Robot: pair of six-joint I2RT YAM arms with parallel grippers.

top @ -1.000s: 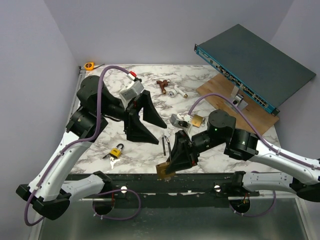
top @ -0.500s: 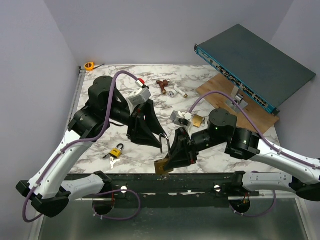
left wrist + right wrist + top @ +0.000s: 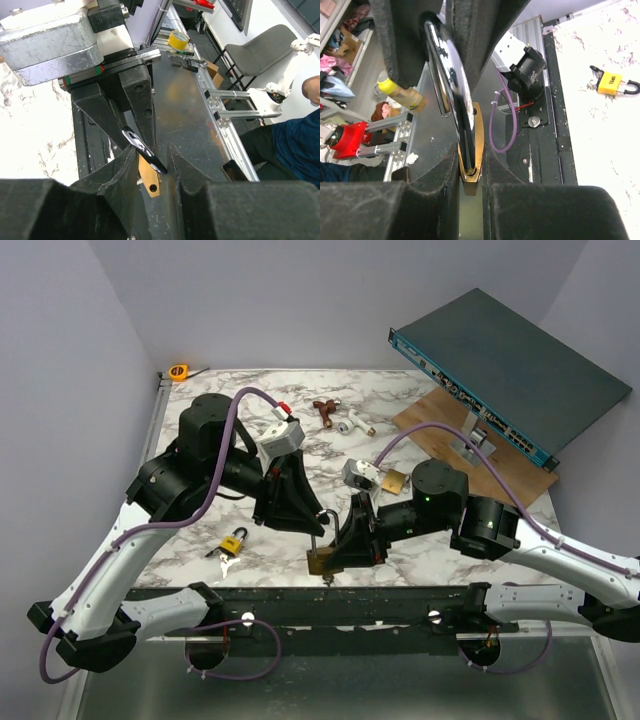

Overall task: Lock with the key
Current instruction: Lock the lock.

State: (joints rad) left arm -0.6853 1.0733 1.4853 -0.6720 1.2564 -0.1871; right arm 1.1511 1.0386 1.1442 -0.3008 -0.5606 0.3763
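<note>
We hold the brass padlock [image 3: 319,562] clamped by its body in the right gripper [image 3: 328,558], at the near edge of the table [image 3: 270,555]. Just beyond it, the left gripper [image 3: 318,523] stands with jaws parted astride the shackle [image 3: 145,151]. The key [image 3: 224,560] lies on the table left of the brass padlock, just beside the small yellow padlock [image 3: 235,543]. Its long axis is too small to read. Neither gripper carries it, and the left arm is nearer. Farther right rests a second brass padlock [image 3: 396,480].
</note>
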